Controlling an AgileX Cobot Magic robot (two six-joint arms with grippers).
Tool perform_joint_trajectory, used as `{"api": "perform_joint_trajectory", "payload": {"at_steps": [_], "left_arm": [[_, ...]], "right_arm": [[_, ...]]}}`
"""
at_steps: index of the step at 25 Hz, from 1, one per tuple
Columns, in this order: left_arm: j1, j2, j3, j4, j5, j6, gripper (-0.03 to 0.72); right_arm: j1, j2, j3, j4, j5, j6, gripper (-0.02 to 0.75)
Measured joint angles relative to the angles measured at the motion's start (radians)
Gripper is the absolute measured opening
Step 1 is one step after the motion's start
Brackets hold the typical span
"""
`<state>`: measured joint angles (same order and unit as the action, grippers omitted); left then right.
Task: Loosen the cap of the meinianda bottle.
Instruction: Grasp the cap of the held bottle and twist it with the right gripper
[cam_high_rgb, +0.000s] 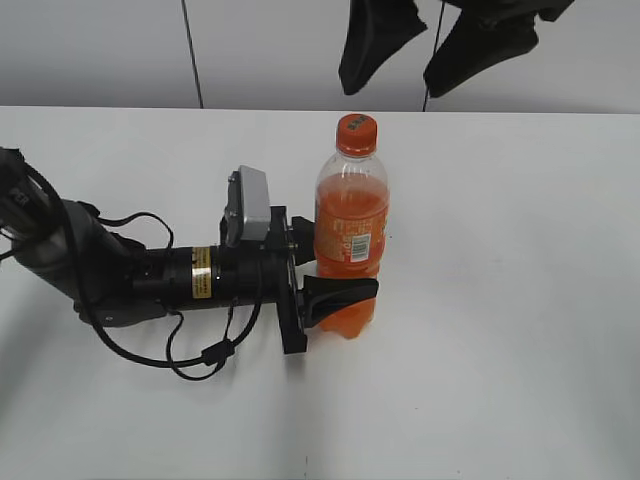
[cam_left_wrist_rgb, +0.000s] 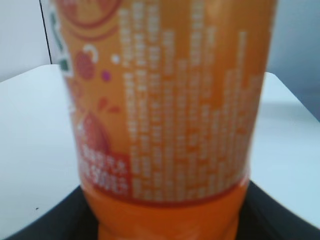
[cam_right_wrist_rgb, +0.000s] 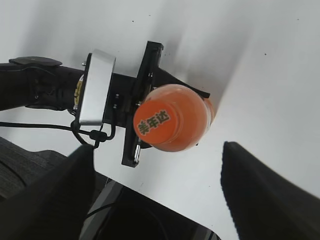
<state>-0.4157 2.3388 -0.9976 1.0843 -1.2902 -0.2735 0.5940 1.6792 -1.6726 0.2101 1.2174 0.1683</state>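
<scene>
The meinianda bottle (cam_high_rgb: 352, 215) stands upright on the white table, with orange liquid and an orange label with a barcode patch. Its orange cap (cam_high_rgb: 356, 133) is on the neck. My left gripper (cam_high_rgb: 342, 293) lies low on the table and is shut on the bottle's lower body. In the left wrist view the blurred label of the bottle (cam_left_wrist_rgb: 170, 100) fills the frame between the dark jaws (cam_left_wrist_rgb: 165, 227). My right gripper (cam_high_rgb: 392, 85) hangs open and empty above the cap. The right wrist view looks down on the cap (cam_right_wrist_rgb: 155, 121) and bottle (cam_right_wrist_rgb: 195, 120), between its wide-apart fingers (cam_right_wrist_rgb: 157, 200).
The left arm (cam_high_rgb: 120, 270) and its cables (cam_high_rgb: 200, 350) lie across the table's left side. A white table (cam_high_rgb: 520, 300) extends to the right and front. The table's near edge shows in the right wrist view (cam_right_wrist_rgb: 165, 200).
</scene>
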Motion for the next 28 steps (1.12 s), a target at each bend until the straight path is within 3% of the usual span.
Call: {"api": "perform_joint_trajectory", "payload": {"at_steps": [23, 28], "left_arm": [[-0.003, 0.013, -0.008, -0.043, 0.000, 0.029, 0.405], [-0.003, 0.013, -0.008, -0.043, 0.000, 0.031, 0.405]], "right_arm": [[0.023, 0.083, -0.012, -0.054, 0.000, -0.001, 0.585], [0.083, 0.118, -0.073, -0.137, 0.002, -0.009, 0.585]]}}
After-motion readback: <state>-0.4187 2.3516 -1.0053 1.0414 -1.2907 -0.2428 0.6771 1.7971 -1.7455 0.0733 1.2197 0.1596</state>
